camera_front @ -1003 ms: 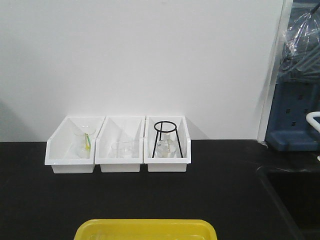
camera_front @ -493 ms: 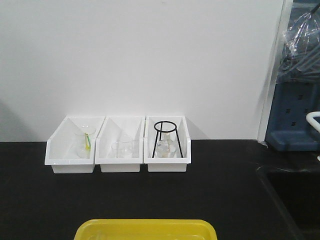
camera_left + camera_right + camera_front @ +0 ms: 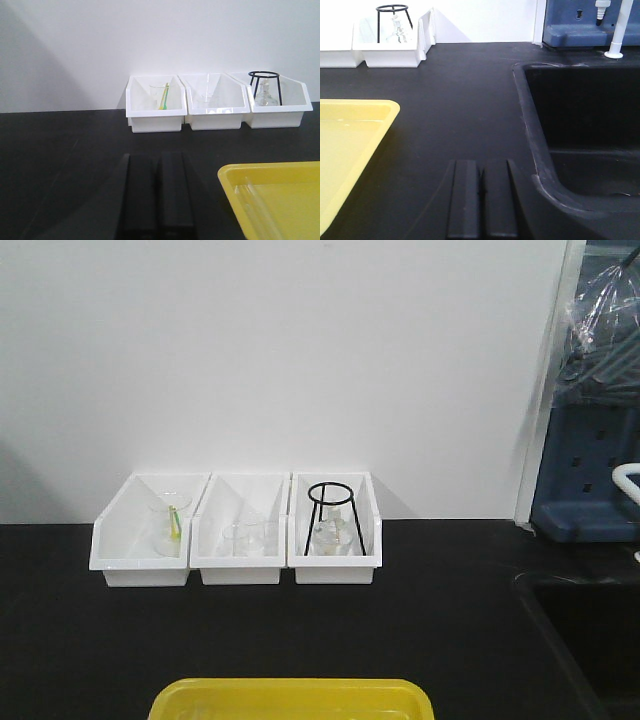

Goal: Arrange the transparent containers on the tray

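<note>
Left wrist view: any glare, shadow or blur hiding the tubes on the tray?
Left wrist view: the tube is a faint, soft outline on the glossy tray; a broad shadow darkens the wall's left side. Front view: only the tray's far rim shows, no tube discernible.

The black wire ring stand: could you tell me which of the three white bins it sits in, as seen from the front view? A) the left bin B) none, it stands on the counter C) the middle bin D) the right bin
D: the black wire ring stand rises out of the right bin, with clear glassware under it; the middle bin holds only glassware, the left one also a green-and-yellow stick-like item.
</note>
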Available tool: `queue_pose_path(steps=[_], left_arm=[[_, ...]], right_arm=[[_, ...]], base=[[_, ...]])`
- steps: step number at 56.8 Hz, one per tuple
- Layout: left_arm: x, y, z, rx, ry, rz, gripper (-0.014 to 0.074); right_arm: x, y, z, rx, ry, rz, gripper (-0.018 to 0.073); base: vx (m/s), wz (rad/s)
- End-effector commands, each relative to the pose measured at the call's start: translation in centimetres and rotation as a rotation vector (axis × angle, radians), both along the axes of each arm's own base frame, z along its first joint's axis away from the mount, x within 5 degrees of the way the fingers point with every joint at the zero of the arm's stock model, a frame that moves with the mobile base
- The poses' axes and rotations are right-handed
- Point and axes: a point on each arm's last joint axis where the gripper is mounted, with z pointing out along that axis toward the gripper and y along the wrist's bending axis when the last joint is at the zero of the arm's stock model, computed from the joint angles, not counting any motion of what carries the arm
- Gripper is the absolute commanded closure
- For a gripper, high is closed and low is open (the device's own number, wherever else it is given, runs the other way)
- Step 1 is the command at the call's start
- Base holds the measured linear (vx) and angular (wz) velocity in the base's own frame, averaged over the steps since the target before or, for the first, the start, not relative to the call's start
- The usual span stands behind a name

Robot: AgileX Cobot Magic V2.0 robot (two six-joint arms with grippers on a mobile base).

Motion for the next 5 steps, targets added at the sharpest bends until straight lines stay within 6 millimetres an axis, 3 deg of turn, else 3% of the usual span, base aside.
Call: queue_pose_path(steps=[1,5], left_arm=[[0.02,0.00,-0.43,-0.009,-0.058,0.000,0.0604],[0.02,0.00,-0.43,-0.009,-0.058,0.000,0.0604]], right_arm=[[0.12,0.05,0.41,-0.003,-0.077,0.005,0.0571],[0.12,0.05,0.41,-0.003,-0.077,0.005,0.0571]], base=[[0.00,0.00],[0.00,0.00]])
